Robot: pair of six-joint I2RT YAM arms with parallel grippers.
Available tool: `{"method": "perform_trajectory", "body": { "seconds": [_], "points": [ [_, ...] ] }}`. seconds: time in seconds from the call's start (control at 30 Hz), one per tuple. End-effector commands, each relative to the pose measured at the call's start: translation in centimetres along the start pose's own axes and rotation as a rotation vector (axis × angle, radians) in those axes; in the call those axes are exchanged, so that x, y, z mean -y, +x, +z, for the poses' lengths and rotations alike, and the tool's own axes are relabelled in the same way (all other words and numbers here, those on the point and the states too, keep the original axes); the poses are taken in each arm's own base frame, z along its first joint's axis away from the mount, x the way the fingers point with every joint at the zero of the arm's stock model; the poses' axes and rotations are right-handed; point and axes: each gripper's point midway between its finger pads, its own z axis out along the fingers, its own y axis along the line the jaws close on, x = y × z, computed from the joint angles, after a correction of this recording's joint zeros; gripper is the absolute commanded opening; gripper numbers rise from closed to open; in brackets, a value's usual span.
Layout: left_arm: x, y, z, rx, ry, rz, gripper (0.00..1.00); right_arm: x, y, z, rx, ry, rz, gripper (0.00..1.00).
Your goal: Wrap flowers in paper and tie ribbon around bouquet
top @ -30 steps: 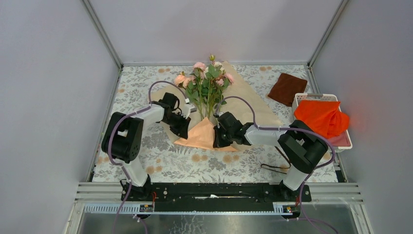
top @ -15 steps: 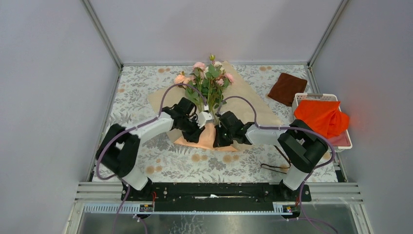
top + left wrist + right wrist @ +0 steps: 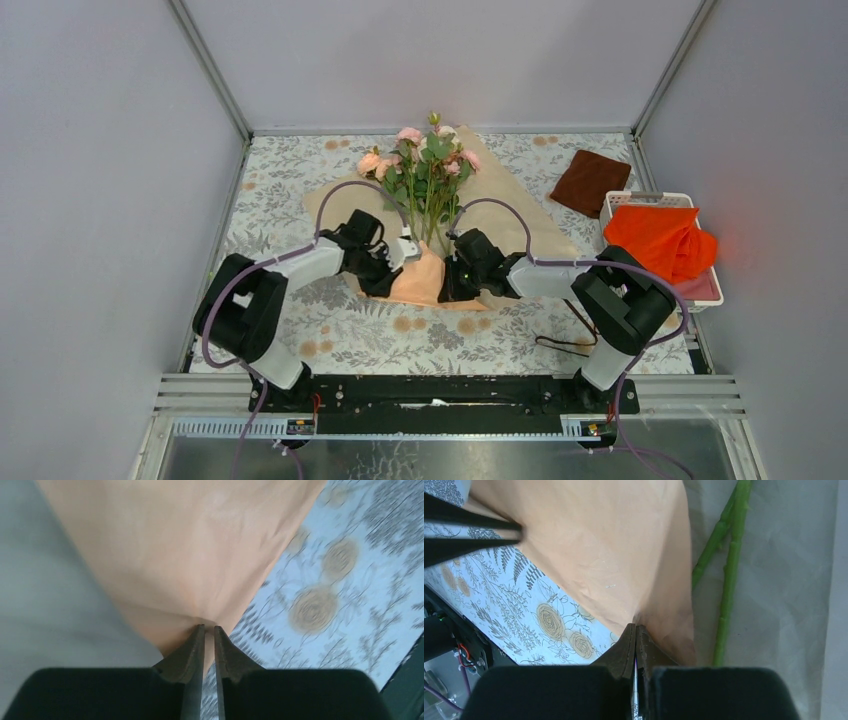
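The flowers [image 3: 425,165], pink and cream roses with green leaves, lie on the tan reverse of the paper [image 3: 520,225], heads toward the back. Their stems [image 3: 729,570] run beside a folded-up peach flap [image 3: 420,282] at the near end. My left gripper [image 3: 393,272] [image 3: 209,626] is shut on the flap's left edge, a sliver of paper between its tips. My right gripper [image 3: 447,283] [image 3: 635,625] is shut on the flap's right side next to the stems. The thin dark ribbon [image 3: 558,344] lies on the tablecloth by the right arm's base.
A dark brown folded cloth [image 3: 590,180] lies at the back right. A white basket [image 3: 650,197] holding a bright orange cloth [image 3: 660,240] stands at the right edge. Grey walls close in the left, back and right sides.
The left arm shifted a little and turned at the peach flap, and its jaws closed on the flap's edge. The flap now stands about as wide as before. The right gripper stayed put.
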Motion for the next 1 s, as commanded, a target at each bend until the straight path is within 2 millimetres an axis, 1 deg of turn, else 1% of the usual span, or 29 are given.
{"method": "perform_trajectory", "body": {
  "seconds": [0.0,0.13,0.17,0.23,0.3,0.33,0.4,0.43,0.47,0.5,0.53,0.57,0.6,0.63,0.67,0.7,0.73,0.77,0.83,0.9,0.97],
  "points": [
    [-1.1,10.4,-2.3,-0.293,-0.055,-0.066,0.19,5.8,4.7,-0.3,-0.137,0.206,0.022,0.00],
    [-1.4,14.1,-3.6,-0.403,-0.076,-0.055,0.19,6.0,4.8,-0.4,-0.143,0.212,0.017,0.00],
    [-1.4,14.7,-3.8,-0.419,-0.082,-0.051,0.19,6.0,4.8,-0.5,-0.142,0.214,0.016,0.00],
    [-1.3,15.6,-4.4,-0.432,-0.083,-0.056,0.19,6.0,4.7,-0.5,-0.140,0.215,0.014,0.00],
    [-1.8,15.3,-5.4,-0.410,-0.103,-0.068,0.19,6.0,4.8,-0.5,-0.143,0.214,0.014,0.00],
    [-2.4,14.8,-6.0,-0.393,-0.123,-0.079,0.19,6.0,4.8,-0.4,-0.147,0.213,0.013,0.00],
    [-4.1,12.4,-7.3,-0.337,-0.189,-0.101,0.19,5.8,4.8,-0.2,-0.156,0.204,0.007,0.00],
    [-4.8,10.8,-8.0,-0.295,-0.219,-0.113,0.19,5.7,4.8,-0.1,-0.162,0.197,0.004,0.00],
    [-5.5,8.6,-8.8,-0.238,-0.246,-0.123,0.19,5.6,4.9,0.0,-0.168,0.190,0.004,0.00],
    [-5.7,6.5,-9.4,-0.184,-0.258,-0.124,0.19,5.4,4.8,0.0,-0.168,0.185,0.005,0.00],
    [-5.4,4.2,-9.7,-0.130,-0.256,-0.102,0.19,5.3,4.7,0.0,-0.167,0.180,0.008,0.00],
    [-4.6,2.3,-9.6,-0.093,-0.239,-0.059,0.19,5.2,4.7,0.0,-0.165,0.176,0.010,0.00],
    [-3.1,0.6,-9.0,-0.068,-0.207,0.008,0.20,5.1,4.6,-0.1,-0.162,0.174,0.013,0.00],
    [-1.4,-0.5,-8.0,-0.054,-0.165,0.081,0.22,5.0,4.6,-0.1,-0.159,0.172,0.013,0.00],
    [0.4,-1.3,-6.7,-0.052,-0.122,0.155,0.24,5.0,4.5,-0.2,-0.156,0.172,0.014,0.00],
    [1.6,-1.4,-5.3,-0.063,-0.099,0.226,0.25,5.0,4.5,-0.2,-0.158,0.173,0.015,0.00],
    [2.3,-1.3,-4.1,-0.080,-0.089,0.285,0.25,5.0,4.5,-0.2,-0.159,0.173,0.015,0.00],
    [2.6,-1.2,-3.1,-0.092,-0.089,0.329,0.25,4.9,4.5,-0.1,-0.161,0.171,0.017,0.00],
    [1.5,-1.3,-1.8,-0.095,-0.119,0.343,0.24,4.8,4.6,-0.1,-0.168,0.162,0.021,0.00],
    [0.2,-1.3,-1.1,-0.117,-0.162,0.348,0.23,4.8,4.8,-0.1,-0.174,0.160,0.022,0.00],
    [-0.8,-0.6,-0.6,-0.150,-0.198,0.361,0.23,5.1,4.9,-0.3,-0.175,0.164,0.029,0.00]
  ]
}}
